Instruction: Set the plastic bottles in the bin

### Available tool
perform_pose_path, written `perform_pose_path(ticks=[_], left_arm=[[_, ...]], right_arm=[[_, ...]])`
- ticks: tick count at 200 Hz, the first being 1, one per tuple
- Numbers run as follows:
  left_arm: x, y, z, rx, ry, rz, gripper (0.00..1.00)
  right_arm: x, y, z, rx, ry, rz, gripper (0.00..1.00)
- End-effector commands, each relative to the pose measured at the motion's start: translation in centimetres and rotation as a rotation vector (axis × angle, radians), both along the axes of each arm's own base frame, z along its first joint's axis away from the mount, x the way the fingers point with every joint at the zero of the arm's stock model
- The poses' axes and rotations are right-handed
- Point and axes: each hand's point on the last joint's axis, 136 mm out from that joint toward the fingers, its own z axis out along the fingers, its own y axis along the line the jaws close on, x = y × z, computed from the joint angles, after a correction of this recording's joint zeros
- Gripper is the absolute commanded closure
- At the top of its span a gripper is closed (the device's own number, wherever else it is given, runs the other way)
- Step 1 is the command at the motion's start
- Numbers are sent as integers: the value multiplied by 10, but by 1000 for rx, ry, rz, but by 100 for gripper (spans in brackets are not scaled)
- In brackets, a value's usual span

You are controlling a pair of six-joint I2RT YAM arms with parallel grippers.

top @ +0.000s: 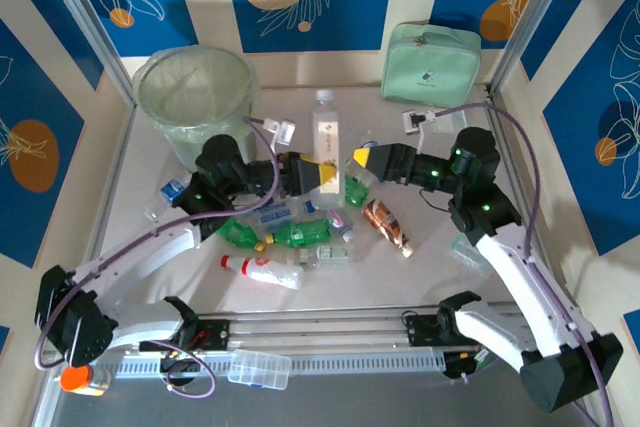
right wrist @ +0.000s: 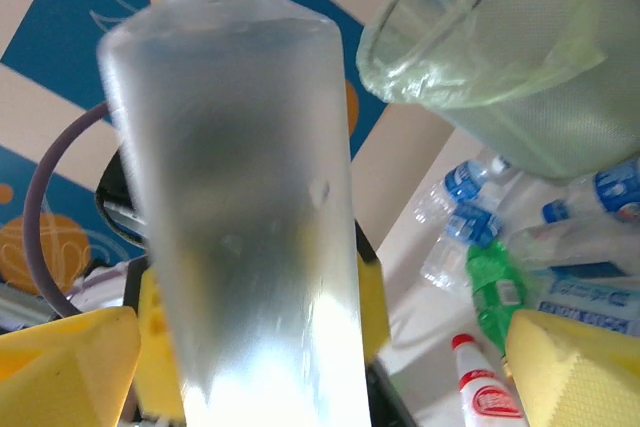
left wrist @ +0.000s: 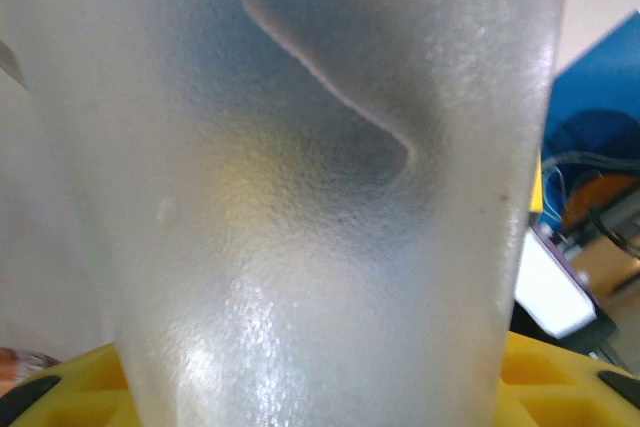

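White surface (top: 400, 287), blue-panel walls. L gripper (top: 325, 175) clamped on frosted bottle (top: 326, 132), upright at centre, body dented. R gripper (top: 352, 160) at its 3 o'clock, jaws wide. Bin (top: 170, 137) at surface 10 o'clock; other bottles (top: 290, 235) loose twd 6-7 o'clock.

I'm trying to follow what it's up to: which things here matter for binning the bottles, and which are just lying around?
Part of the job: frosted bottle, green bottle, red-capped white bottle, brown bottle, bin.

Just lying about: mint-green pouch, clear lidded box.
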Motion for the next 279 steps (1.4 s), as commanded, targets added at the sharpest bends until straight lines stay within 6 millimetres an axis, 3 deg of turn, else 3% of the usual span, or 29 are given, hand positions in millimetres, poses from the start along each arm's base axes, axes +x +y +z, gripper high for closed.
perform_pose_path(ticks=[1,37,69,99,118,155,184,220,279], left_arm=[[27,32,14,74,-60,192,87],[66,69,25,213,-50,408,95],[114,130,34,364,22,763,91],[144,178,57,404,65,995,94],[163,206,59,423,121,1109,94],[195,238,39,506,280,1227,95],[218,260,7,574,471,1299,96],[238,270,-30,641,623,1336,100],[255,285,-94,687,886,1378,100]], right_arm=[[-5,-18,5,-57,-29,-72,6],[-7,-28,-4,-119,-25,-116,7],[-6,-30,-16,-157,-3,-119,8],[-6,-30,-22,-181,8,-108,9],[-6,-30,-24,-195,13,-107,9],[-7,-29,-28,-217,14,-95,9],[-3,-30,-36,-230,38,-107,9],[1,-29,-47,-242,82,-109,10],[11,-33,-70,-296,165,-170,10]])
